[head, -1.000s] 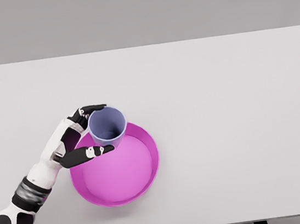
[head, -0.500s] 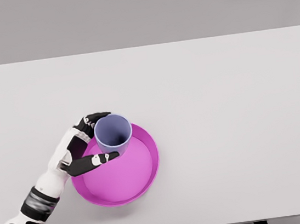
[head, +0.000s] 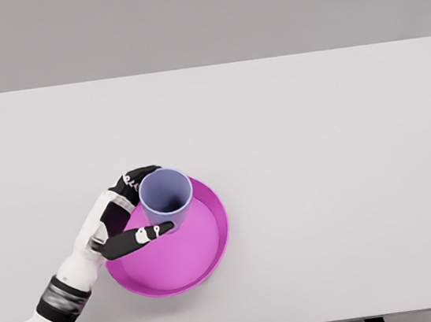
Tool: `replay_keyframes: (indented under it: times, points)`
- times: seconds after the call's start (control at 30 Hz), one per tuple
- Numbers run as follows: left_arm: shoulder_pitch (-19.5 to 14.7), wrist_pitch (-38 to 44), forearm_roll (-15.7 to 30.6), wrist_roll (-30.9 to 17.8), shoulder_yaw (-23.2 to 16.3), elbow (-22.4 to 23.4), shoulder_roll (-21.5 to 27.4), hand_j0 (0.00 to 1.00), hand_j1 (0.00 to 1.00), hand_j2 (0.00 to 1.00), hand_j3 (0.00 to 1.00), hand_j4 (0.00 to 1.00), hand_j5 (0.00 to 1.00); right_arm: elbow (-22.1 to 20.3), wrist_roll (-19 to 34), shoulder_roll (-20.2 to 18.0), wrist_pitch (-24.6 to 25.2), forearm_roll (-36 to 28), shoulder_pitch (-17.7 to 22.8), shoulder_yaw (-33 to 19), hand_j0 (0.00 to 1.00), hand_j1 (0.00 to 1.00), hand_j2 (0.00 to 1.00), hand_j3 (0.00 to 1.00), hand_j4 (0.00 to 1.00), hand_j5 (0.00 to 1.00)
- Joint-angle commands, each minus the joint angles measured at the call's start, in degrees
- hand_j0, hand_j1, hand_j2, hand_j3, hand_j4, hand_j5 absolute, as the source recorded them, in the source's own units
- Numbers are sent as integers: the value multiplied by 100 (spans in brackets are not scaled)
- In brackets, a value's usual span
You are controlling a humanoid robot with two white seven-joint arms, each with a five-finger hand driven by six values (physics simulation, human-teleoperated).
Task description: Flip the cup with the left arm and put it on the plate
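A lavender cup (head: 166,197) stands upright with its mouth up, over the upper left part of a magenta plate (head: 203,250). My left hand (head: 136,207) is wrapped around the cup's left side, thumb in front and fingers behind, shut on it. Whether the cup's base touches the plate is hidden by the cup itself. The left arm runs down to the lower left corner. No right arm shows.
A wide light grey table (head: 318,155) carries the plate near its front left. The table's front edge runs along the bottom of the view, close below the plate.
The left hand has carried the cup a little to the right and down, further over the plate. The forearm has swung in toward the plate.
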Motion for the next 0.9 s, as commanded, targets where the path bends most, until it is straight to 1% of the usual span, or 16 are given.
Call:
replay_keyframes:
  times: [0.0,0.07,0.13,0.23,0.33,0.4,0.5,0.53,0.6,0.67,0.87]
  points:
    - [0,0,14,-1,7,-3,-28,78,78,78,78,78,78,0,1,0,0,0,0,0,100,100,100,100,100,100]
    - [9,0,14,-1,16,-3,-46,80,80,80,80,80,80,0,1,0,0,0,0,0,100,100,100,100,100,100]
    - [53,-9,15,8,25,-3,-46,81,81,81,81,81,81,0,1,0,0,0,0,0,100,100,100,100,100,100]
    - [158,-9,23,-1,139,-3,-89,81,81,81,81,81,81,0,1,0,0,0,0,0,100,100,100,100,100,100]
    - [176,-9,23,8,148,-3,-116,81,81,81,81,81,81,0,1,0,0,0,0,0,100,100,100,100,100,100]
    - [176,-9,23,8,166,-3,-116,85,85,85,85,85,85,0,1,0,0,0,0,0,100,100,100,100,100,100]
    - [176,-44,15,8,174,-3,-107,85,85,85,85,85,85,0,1,0,0,0,0,0,100,100,100,100,100,100]
    - [176,-73,23,-1,174,-3,-107,90,90,90,90,90,90,0,1,0,0,0,0,0,100,100,100,100,100,100]
    - [211,-73,23,-1,183,-3,-107,91,91,91,91,91,91,0,1,0,0,0,0,9,100,100,100,100,100,100]
    - [255,-73,15,-1,245,-3,-98,100,100,100,100,100,100,0,1,0,0,0,0,0,100,100,100,100,100,100]
    - [396,-73,-12,-1,482,-3,-28,100,100,100,100,100,100,0,1,0,0,0,0,0,100,100,100,100,100,100]
